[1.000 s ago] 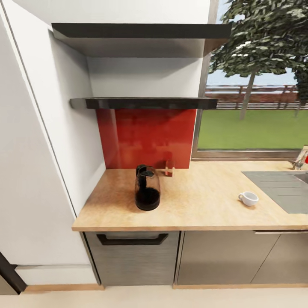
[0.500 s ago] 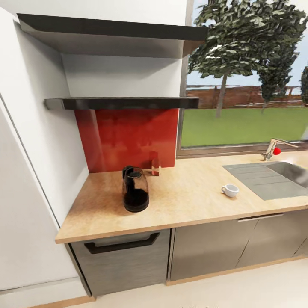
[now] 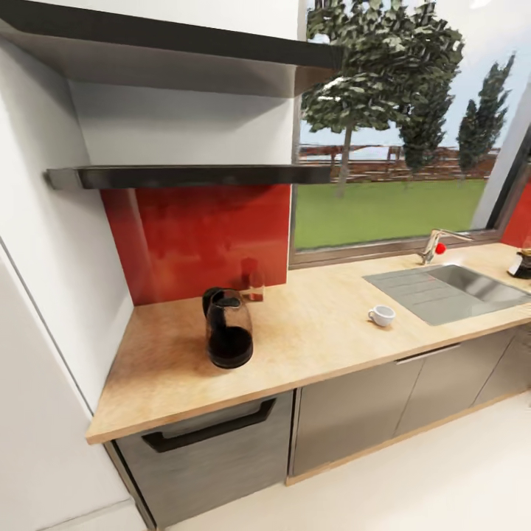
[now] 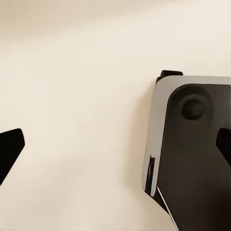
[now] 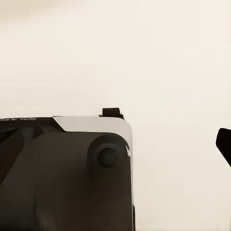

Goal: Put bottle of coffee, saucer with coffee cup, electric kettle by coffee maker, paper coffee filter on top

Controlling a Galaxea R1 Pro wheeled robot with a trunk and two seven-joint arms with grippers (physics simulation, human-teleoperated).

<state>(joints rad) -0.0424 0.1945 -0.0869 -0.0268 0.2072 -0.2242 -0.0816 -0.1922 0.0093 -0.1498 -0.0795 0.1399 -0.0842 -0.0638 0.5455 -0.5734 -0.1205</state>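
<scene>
The electric kettle stands upright on the counter near its left end, out from the red backsplash, with a small reddish bottle behind it against the backsplash; too small to tell whether that is the coffee bottle. The coffee cup sits well to the right of the kettle, just beside the steel sink, with no saucer under it. The two dark shelves above look bare from this angle. Both wrist cameras look down at pale floor and the robot's own base; the left gripper shows dark fingertips at opposite edges of its view, so it is spread wide, while the right gripper shows one fingertip at the margin and I cannot tell its spread. As a judgement, the kettle is the heavier piece, glass-bodied and smooth, so it is best taken by the black loop handle or lifted low near the base instead of squeezing the rounded glass. The cup is light, stiff and breakable; pinching its rim or wall opposite the handle should hold it steady.
</scene>
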